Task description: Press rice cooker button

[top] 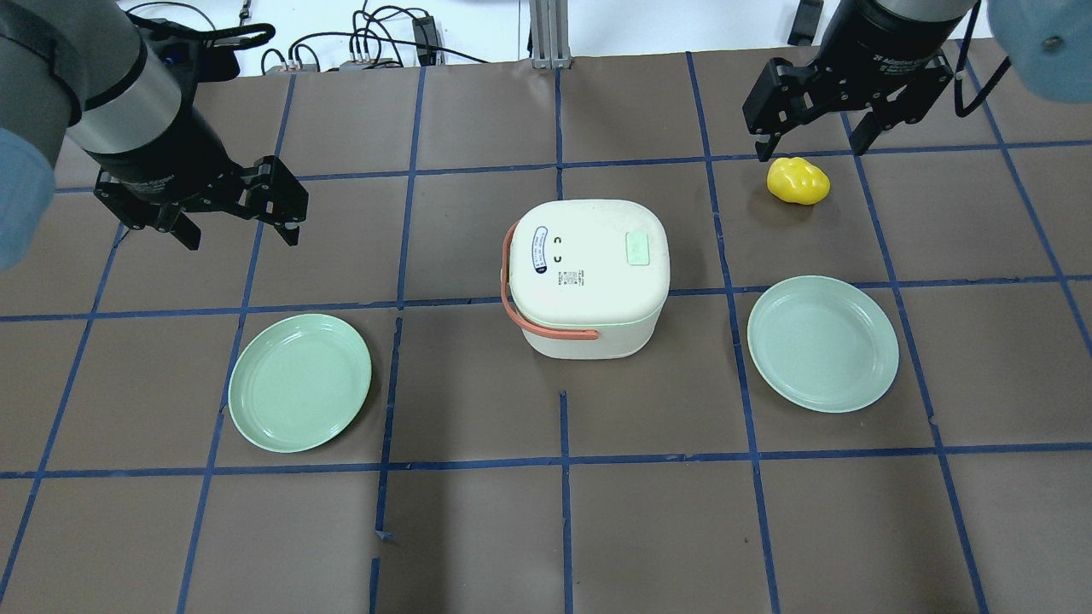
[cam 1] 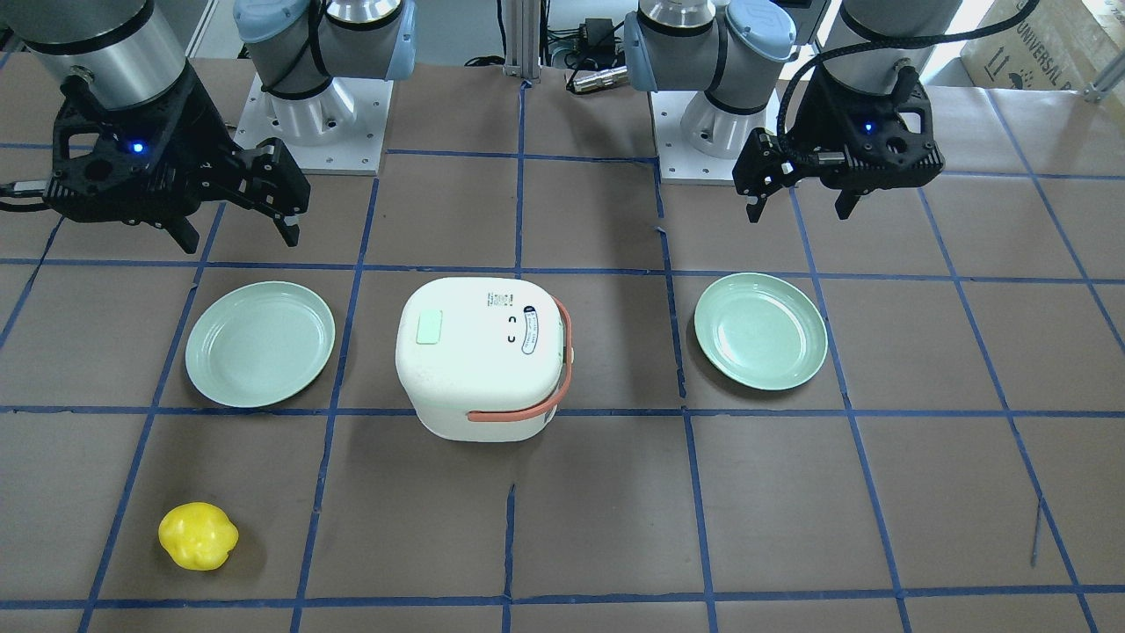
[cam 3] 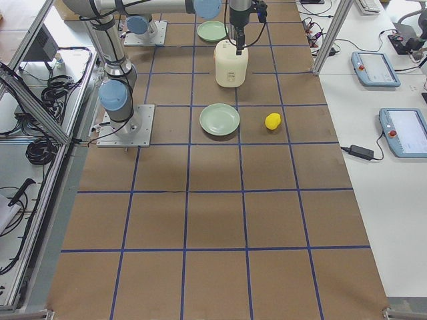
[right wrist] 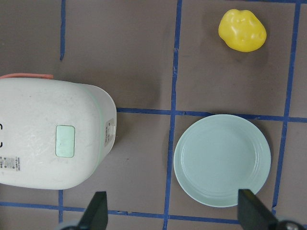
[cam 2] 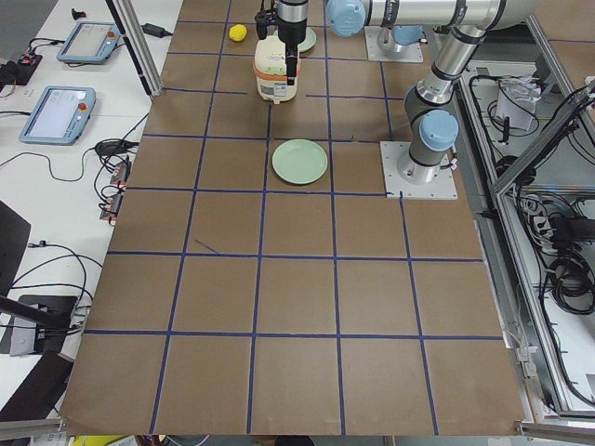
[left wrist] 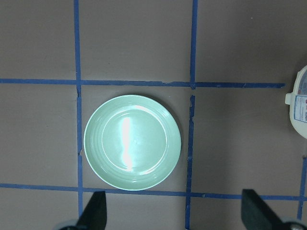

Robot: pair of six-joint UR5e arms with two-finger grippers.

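The white rice cooker (top: 589, 281) with an orange handle stands at the table's middle. Its pale green button (top: 638, 248) is on the lid, on the side toward my right arm; it also shows in the right wrist view (right wrist: 65, 141) and the front view (cam 1: 430, 327). My left gripper (top: 241, 234) is open and empty, above the table far to the cooker's left. My right gripper (top: 810, 147) is open and empty, beyond and to the right of the cooker, near a yellow object (top: 798, 181). The right wrist view shows the cooker (right wrist: 48, 120) at left, fingers (right wrist: 96, 213) spread.
Two pale green plates lie on the table, one on the left (top: 300, 381) below my left gripper's camera (left wrist: 132, 142), one on the right (top: 823, 343). The yellow lumpy object (cam 1: 198, 535) lies on the far side from the robot. Blue tape lines grid the brown table.
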